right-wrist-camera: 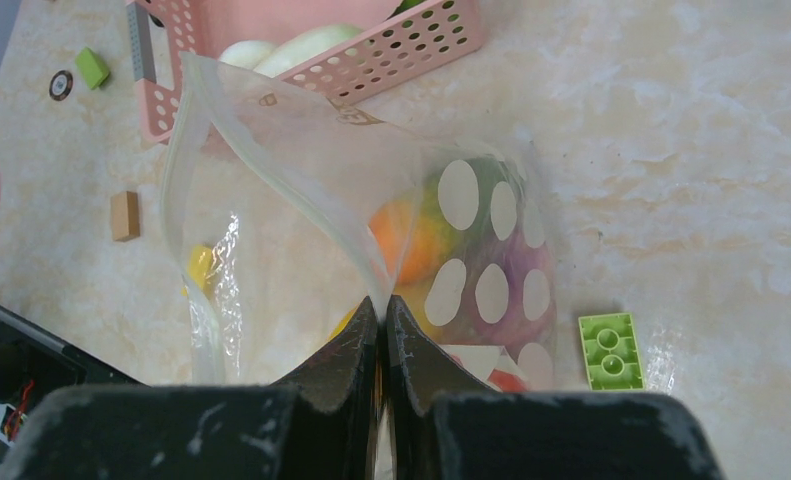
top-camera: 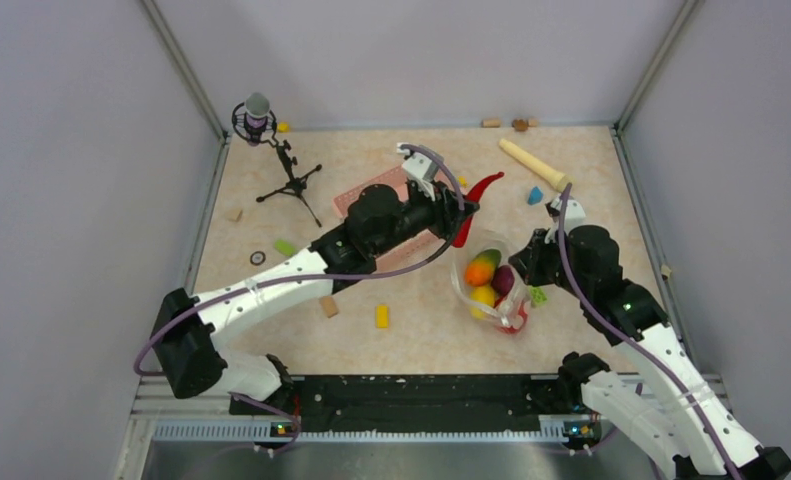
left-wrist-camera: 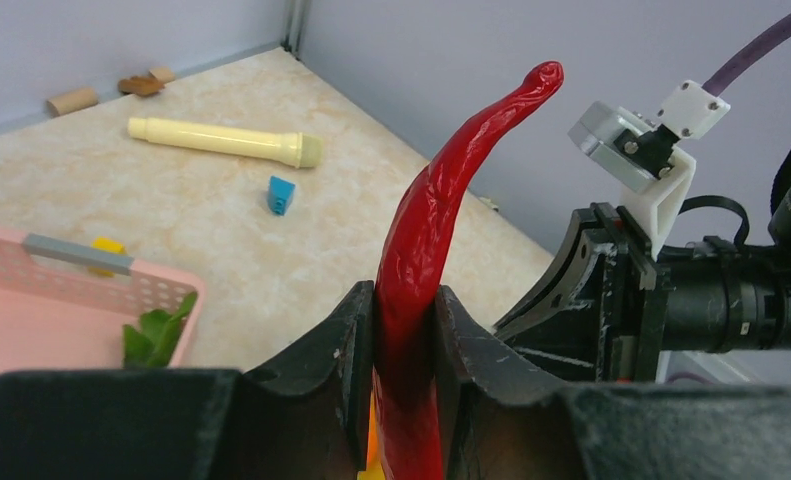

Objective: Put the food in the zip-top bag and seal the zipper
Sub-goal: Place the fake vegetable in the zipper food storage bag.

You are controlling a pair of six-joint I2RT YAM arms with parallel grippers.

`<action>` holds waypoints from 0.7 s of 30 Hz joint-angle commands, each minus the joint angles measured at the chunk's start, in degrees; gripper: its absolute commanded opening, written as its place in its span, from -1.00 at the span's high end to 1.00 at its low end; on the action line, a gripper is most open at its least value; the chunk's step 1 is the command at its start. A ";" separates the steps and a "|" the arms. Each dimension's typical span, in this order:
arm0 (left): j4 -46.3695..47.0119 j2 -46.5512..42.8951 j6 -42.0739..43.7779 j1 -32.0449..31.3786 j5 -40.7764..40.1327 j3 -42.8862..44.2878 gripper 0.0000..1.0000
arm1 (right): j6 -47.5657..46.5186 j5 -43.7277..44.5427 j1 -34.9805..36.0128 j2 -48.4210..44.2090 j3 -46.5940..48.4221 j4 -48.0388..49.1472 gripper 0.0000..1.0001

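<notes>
Grey walls stand round a pale, speckled table (top-camera: 421, 340). On it, close to the right arm, sits the zip-top bag (right-wrist-camera: 491, 290), clear with white dots. The right gripper (right-wrist-camera: 383, 320) has its fingers pressed tight together on the bag's top edge, right by the zipper (right-wrist-camera: 301, 190). It holds that edge up so the mouth gapes wide and food can drop in.

Some food is already inside: an orange-green mango (top-camera: 482, 266), a purple onion (top-camera: 504, 278) and a yellow mango (top-camera: 483, 296). Something red lies at the bottom. It may be the apple, but the crinkly plastic blurs it too much to be sure.

The left gripper (left-wrist-camera: 406, 310) is clamped on the red chili (left-wrist-camera: 441, 190). It grips the thick lower part, and the thin tip pokes out past the fingers. The chili is up in the air, just beside the bag's far rim, between the bag and the pink basket (right-wrist-camera: 391, 50).

I think the chili goes in next. It is long, so it probably has to go in end first to get past the rim. White pieces (right-wrist-camera: 301, 45) wait in the basket, and the zipper is wide open, so sealing comes later.
</notes>
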 commanded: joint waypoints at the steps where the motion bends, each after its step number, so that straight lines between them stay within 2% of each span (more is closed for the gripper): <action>1: 7.85 2.70 -5.54 -3.74 -8.38 1.30 1.00 | 0.56 -1.06 -0.11 -0.99 -0.22 2.70 0.92; 6: 10.25 2.82 -12.99 -4.94 -15.78 -4.58 1.00 | 0.76 -1.01 -0.11 -0.97 -0.34 2.77 0.91; 12: 23.34 3.42 -14.60 -11.35 -25.84 -12.81 1.00 | 1.01 -0.08 -0.16 -1.27 -0.40 2.33 0.91; 21: 21.73 7.14 -16.41 -17.02 -36.45 -11.46 1.00 | 1.07 -0.16 -0.19 -1.44 -0.45 2.37 0.91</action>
